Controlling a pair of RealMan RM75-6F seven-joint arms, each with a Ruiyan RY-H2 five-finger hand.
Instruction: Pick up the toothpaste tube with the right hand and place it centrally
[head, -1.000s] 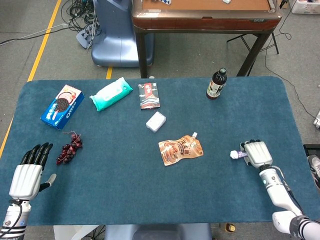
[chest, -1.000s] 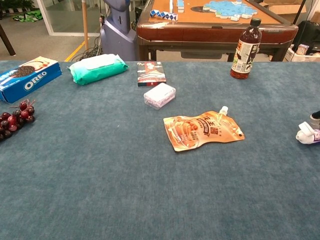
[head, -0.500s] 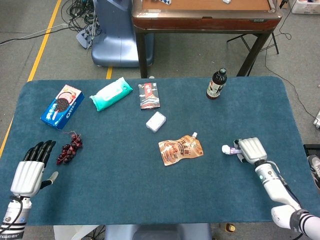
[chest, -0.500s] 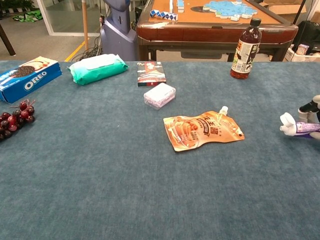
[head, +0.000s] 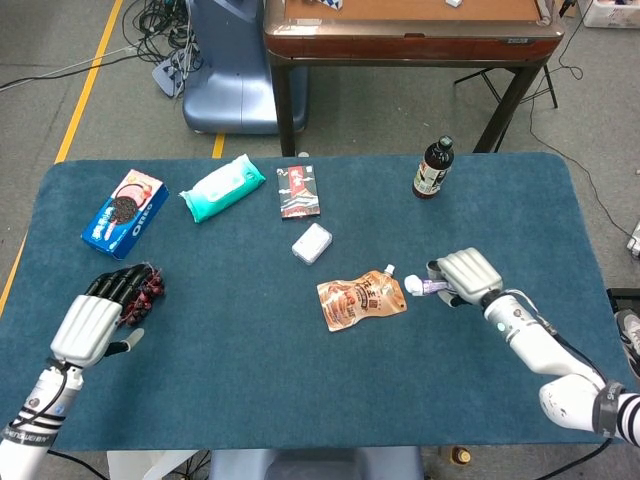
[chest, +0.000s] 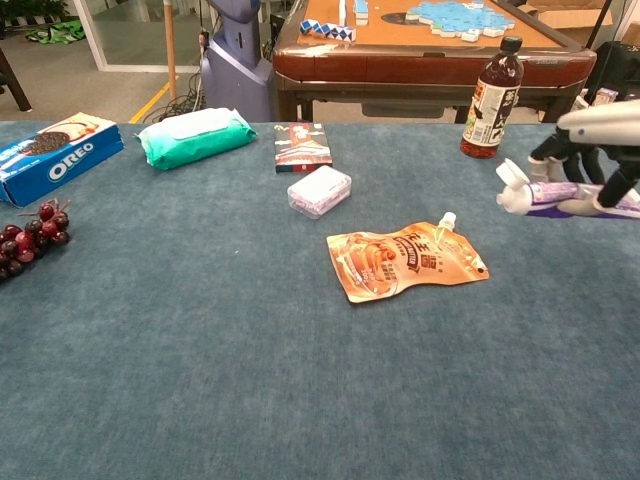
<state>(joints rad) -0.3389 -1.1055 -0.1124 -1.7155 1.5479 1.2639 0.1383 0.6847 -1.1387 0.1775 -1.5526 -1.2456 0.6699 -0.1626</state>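
My right hand (head: 466, 276) (chest: 590, 152) grips a white and purple toothpaste tube (head: 424, 286) (chest: 545, 193), lifted off the blue table, cap pointing left. The cap hangs just right of the orange spouted pouch (head: 361, 299) (chest: 405, 261) lying mid-table. My left hand (head: 100, 314) hovers over the front left, fingers spread and empty, with its fingertips over the dark grapes (head: 147, 284) (chest: 30, 236). The chest view does not show the left hand.
An Oreo box (head: 124, 211) (chest: 55, 156), a teal wipes pack (head: 222, 187) (chest: 193, 136), a dark booklet (head: 299, 191) (chest: 301, 146) and a small white box (head: 312, 243) (chest: 319, 190) lie across the back. A brown bottle (head: 432, 168) (chest: 492, 98) stands back right.
My right hand has lifted the toothpaste tube off the table and carried it left toward the pouch. My left hand has moved forward and right, reaching the grapes.
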